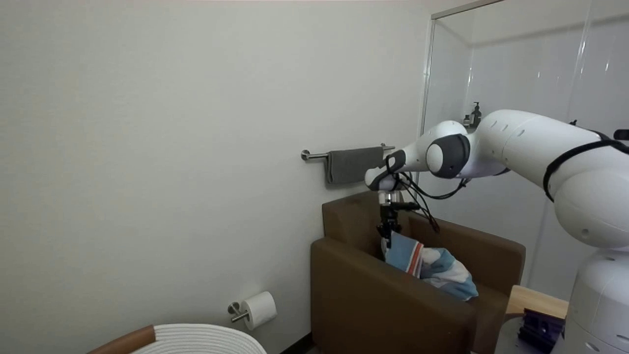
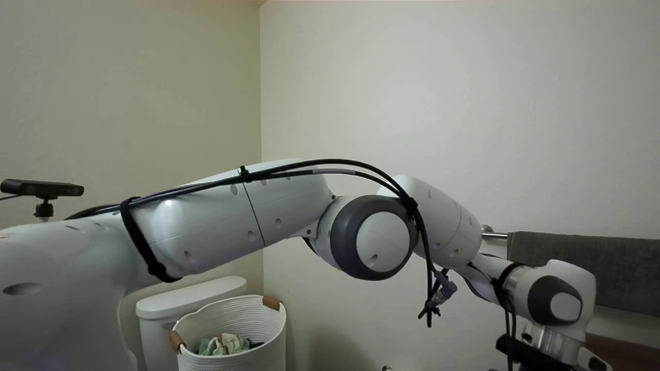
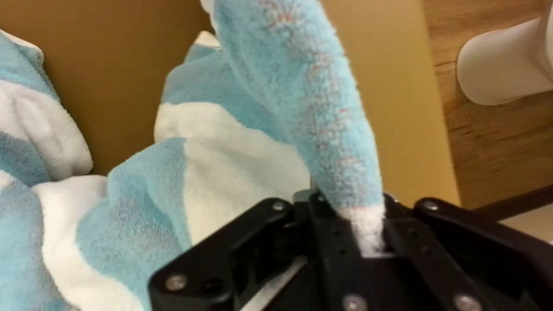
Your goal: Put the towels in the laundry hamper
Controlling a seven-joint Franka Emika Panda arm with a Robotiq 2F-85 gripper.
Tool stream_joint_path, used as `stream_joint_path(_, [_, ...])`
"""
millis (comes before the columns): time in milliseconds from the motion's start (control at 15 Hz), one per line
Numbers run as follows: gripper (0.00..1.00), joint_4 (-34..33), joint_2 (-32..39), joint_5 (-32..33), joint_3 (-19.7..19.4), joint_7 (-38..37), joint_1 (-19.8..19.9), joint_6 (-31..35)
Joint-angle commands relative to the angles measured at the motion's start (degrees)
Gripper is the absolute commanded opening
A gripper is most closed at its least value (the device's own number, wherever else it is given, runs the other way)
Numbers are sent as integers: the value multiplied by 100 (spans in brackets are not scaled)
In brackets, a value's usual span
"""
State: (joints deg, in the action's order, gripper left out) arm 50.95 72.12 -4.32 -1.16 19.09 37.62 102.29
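Pincer (image 3: 355,209) grips striped towel (image 3: 216,160) in brown armchair (image 1: 388,300).

One striped towel (image 1: 433,264), one grey towel (image 1: 355,165), one hamper (image 2: 269,350), one armchair (image 1: 378,305)

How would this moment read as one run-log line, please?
gripper: shut on striped towel; striped towel: in armchair, not yet in laundry hamper; laundry hamper: pale patterned cloth inside; grey towel: on wall bar

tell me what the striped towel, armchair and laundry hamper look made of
Striped towel: probably cotton terry, matte, given the fuzzy pile. Armchair: perhaps faux leather or fine fabric, smooth and fairly dull, no weave visible. Laundry hamper: seemingly coiled rope, matte, from its ridged rings; smooth brown handles possibly leather.
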Motion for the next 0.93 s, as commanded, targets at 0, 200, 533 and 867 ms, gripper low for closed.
stream_joint_path(0, [11,814,-1085,-64,220,288,-82,-463])
stream_joint_path(200, [10,1222,-1754,-129,487,521,-98,-532])
stream_joint_path(533, [10,2294,-2995,-420,1024,1648,323,-327])
stream_joint_path(867, [10,2283,-3184,-385,981,1779,387,-483])
